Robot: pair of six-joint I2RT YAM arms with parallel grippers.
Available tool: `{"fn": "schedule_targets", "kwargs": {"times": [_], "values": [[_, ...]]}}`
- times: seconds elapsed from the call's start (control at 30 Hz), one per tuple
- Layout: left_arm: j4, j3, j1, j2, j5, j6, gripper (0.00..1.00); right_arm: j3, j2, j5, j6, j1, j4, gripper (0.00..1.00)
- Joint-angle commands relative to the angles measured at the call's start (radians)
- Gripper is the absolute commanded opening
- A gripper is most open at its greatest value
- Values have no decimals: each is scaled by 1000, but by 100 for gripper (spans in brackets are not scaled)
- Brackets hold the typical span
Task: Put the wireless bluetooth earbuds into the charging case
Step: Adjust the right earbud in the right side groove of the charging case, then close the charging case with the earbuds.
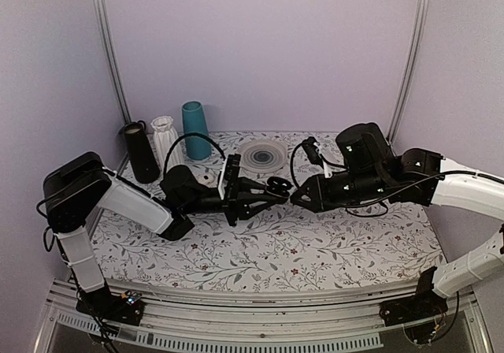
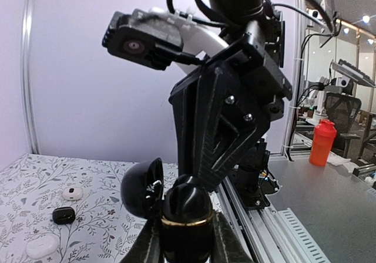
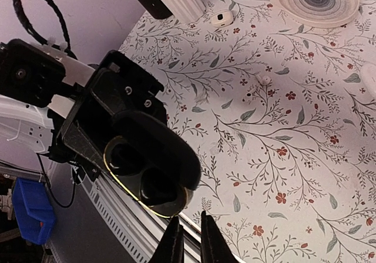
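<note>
From above, the left gripper (image 1: pixel 270 191) is clamped on the charging case (image 1: pixel 278 183), a glossy black pebble held above the floral cloth (image 1: pixel 315 250) mid-table. The right gripper (image 1: pixel 296 198) sits just beside it.

The left wrist camera shows the case's rounded body with a thin gold rim, its domed lid (image 2: pixel 143 186) swung open.

The right wrist camera looks into two dark, smooth wells. That arm's slim fingers (image 3: pixel 174 239) are slightly apart just below the rim. Whether earbuds sit inside, I cannot tell.
</note>
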Motion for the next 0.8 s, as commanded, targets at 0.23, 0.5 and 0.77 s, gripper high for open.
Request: {"fn": "schedule_targets", "kwargs": {"times": [0.23, 0.5, 0.77], "values": [[116, 14, 11, 19, 95, 13, 0, -82, -156, 131, 23, -12, 79, 34], [97, 5, 6, -22, 139, 68, 0, -263, -189, -46, 23, -177, 426, 39], [223, -8, -22, 15, 174, 33, 0, -365, -109, -403, -53, -175, 732, 40]]}}
